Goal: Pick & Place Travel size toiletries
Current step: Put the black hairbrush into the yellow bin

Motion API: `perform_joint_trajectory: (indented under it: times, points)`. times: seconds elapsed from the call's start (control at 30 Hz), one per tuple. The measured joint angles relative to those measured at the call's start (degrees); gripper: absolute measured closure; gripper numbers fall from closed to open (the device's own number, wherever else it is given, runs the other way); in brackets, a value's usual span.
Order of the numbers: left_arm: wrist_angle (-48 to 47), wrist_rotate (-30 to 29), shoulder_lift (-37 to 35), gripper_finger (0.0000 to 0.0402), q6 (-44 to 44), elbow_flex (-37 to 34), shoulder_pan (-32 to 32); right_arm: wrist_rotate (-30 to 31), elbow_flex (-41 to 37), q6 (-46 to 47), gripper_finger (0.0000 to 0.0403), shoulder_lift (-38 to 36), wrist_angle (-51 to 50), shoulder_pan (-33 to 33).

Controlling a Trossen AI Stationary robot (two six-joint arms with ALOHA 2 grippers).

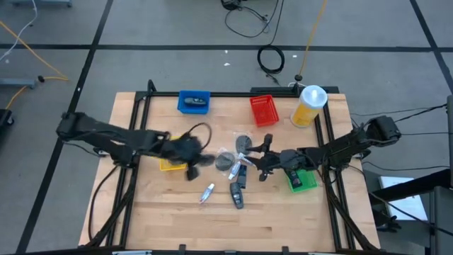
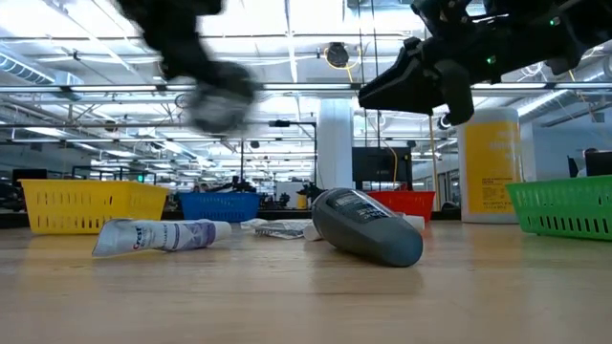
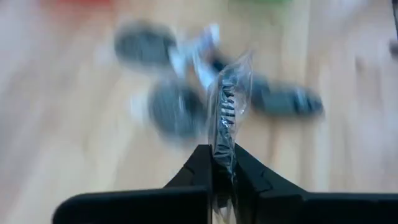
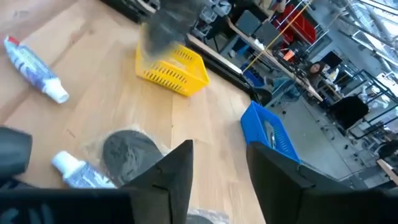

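We see four bins on the table: a yellow bin (image 1: 170, 164) just beside the left gripper (image 3: 222, 163), a green bin (image 1: 302, 180) beside the right gripper (image 4: 219, 163), and, farther back, a blue bin (image 1: 193, 102) with a dark item inside and a red bin (image 1: 263, 110) whose contents we cannot make out. The toiletries (image 1: 233, 170) lie scattered between the two grippers: grey discs in clear wrappers, dark bottles, white tubes. The left gripper, raised above the table, is pressed together on a wrapped disc (image 3: 229, 106). The right gripper's fingers stand apart, holding nothing, well above the pile. A yellow canister (image 1: 308, 106) stands at the far edge.
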Motion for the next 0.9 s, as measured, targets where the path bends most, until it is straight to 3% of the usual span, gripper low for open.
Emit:
perform_joint_trajectory:
  times: [0.1, 0.3, 0.43, 0.67, 0.9]
  points:
    - [-11.3, -2.4, -4.4, 0.0390, -8.2, 0.0, -5.3, 0.0, 0.0, 1.0, 0.0259, 0.1, -0.5, -0.1]
    - [-28.6, -16.9, -10.2, 0.0354, -25.3, -0.1, -14.9, -0.1, 0.0, 1.2, 0.0267, 0.1, -0.5, -0.2]
    - [-36.4, -19.6, -11.5, 0.0362, -34.8, -0.1, -18.7, -0.1, 0.0, 1.2, 0.0267, 0.1, -0.4, -0.2]
    - [-37.2, -19.6, -11.4, 0.0389, -37.1, -1.4, -22.6, -0.1, 0.0, 1.2, 0.0268, 0.1, -0.3, -0.2]
    - [-36.6, -21.0, -11.4, 0.0346, -38.3, -8.4, -19.9, -0.1, 0.0, 1.2, 0.0266, 0.1, 0.0, -0.2]
